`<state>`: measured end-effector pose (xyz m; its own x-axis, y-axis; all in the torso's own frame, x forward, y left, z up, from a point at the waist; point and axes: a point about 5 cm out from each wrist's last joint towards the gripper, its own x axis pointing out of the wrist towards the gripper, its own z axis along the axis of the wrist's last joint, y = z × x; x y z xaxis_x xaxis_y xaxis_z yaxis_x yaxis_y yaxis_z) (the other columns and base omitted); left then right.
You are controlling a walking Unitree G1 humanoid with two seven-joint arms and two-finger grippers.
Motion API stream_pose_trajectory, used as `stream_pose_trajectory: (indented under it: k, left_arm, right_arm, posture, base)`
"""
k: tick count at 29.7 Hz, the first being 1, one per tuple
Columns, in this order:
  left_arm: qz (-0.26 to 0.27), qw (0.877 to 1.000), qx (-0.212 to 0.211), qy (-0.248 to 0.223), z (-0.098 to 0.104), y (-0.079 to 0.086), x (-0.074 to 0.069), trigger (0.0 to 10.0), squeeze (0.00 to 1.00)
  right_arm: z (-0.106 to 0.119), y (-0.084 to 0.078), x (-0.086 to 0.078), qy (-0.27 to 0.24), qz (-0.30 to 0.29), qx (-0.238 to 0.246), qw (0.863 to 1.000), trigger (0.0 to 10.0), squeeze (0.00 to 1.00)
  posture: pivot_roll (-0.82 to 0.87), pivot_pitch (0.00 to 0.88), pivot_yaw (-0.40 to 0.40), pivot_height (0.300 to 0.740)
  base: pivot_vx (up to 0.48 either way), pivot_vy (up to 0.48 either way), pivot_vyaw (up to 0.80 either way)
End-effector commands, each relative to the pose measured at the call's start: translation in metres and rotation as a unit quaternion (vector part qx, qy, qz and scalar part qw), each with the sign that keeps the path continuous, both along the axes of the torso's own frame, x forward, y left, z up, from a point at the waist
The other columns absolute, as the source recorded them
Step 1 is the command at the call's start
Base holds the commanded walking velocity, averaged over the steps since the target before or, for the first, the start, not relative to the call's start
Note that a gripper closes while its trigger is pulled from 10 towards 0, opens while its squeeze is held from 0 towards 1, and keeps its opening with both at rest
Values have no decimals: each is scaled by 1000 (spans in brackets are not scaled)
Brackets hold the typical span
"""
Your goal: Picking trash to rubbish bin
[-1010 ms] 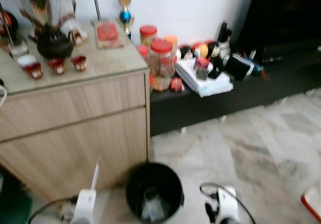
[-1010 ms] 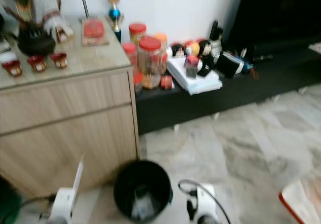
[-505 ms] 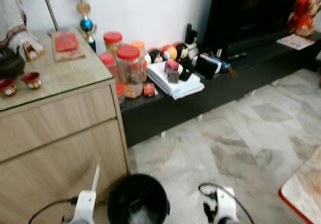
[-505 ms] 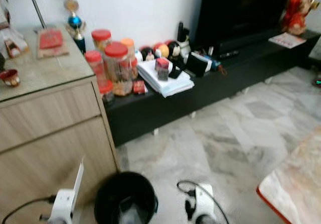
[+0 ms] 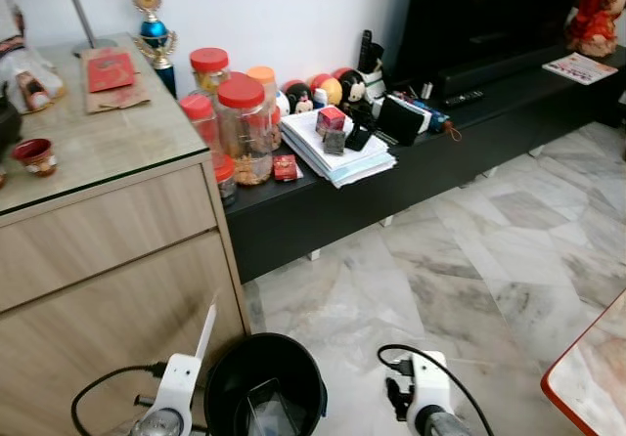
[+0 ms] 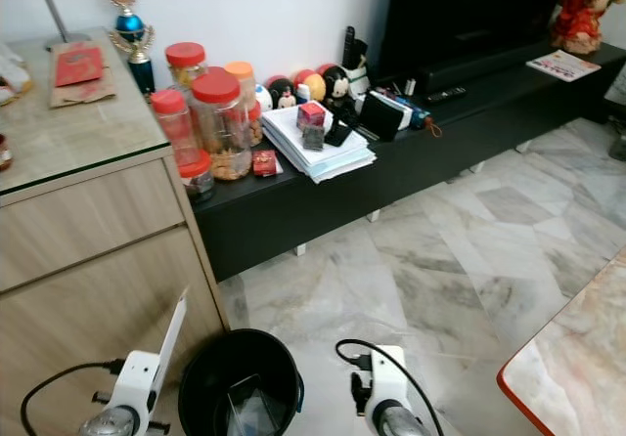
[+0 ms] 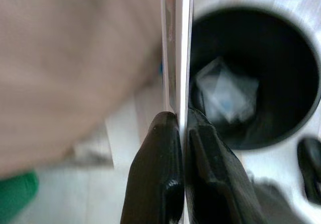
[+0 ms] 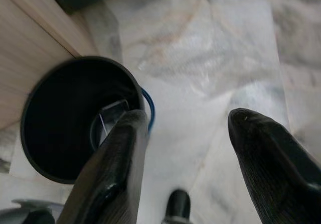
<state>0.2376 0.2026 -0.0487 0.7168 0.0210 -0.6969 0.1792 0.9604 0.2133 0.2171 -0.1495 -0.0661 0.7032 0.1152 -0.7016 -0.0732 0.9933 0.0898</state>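
Moved, left gripper (image 7: 181, 128) pinches a blurred clear strip (image 7: 176, 48); right gripper (image 8: 193, 138) gapes.

Round black rubbish bin (image 5: 265, 385) upright on marble floor — clear plastic trash (image 7: 226, 94) inside, beside wooden cabinet

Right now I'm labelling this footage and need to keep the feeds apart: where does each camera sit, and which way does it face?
Left eye view: on the head, looking forward and down at the black bin beside the wooden cabinet; both wrists show.
Right eye view: same head, same scene, slightly offset.
Left wrist view: along the left claw, shut on a thin clear strip, bin beyond.
Right wrist view: along the open right claw, over marble floor beside the bin.
Shared: all four views show the bin.
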Motion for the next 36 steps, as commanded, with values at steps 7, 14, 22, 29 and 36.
stream_pose_trajectory:
  k: [7, 14, 22, 29, 36]
  left_arm:
    - [-106, 991, -48, -64, 29, -48, 41, 10000, 0]
    - [-114, 984, -88, -103, 42, -61, 54, 10000, 0]
    - [-92, 981, -122, -121, 50, -59, 61, 10000, 0]
    - [-116, 973, -161, -115, 52, -69, 62, 10000, 0]
    - [-114, 973, -167, -112, 52, -70, 62, 10000, 196]
  right_arm:
    - [33, 31, 46, -58, 120, 1, 991, 10000, 0]
    - [57, 46, 71, -113, 130, 28, 985, 10000, 0]
    - [70, 52, 83, -140, 128, 55, 980, 10000, 0]
    - [68, 50, 80, -140, 131, 48, 980, 10000, 0]
    - [65, 48, 78, -136, 125, 48, 982, 10000, 0]
  posture:
    - [-25, 0, -45, 740]
    - [-33, 1, -47, 740]
    - [-35, 0, -40, 740]
    - [-36, 0, -38, 740]
    - [-36, 0, -32, 740]
  base:
    - [0, 0, 0]
    - [0, 0, 0]
    - [0, 0, 0]
    - [0, 0, 0]
    - [0, 0, 0]
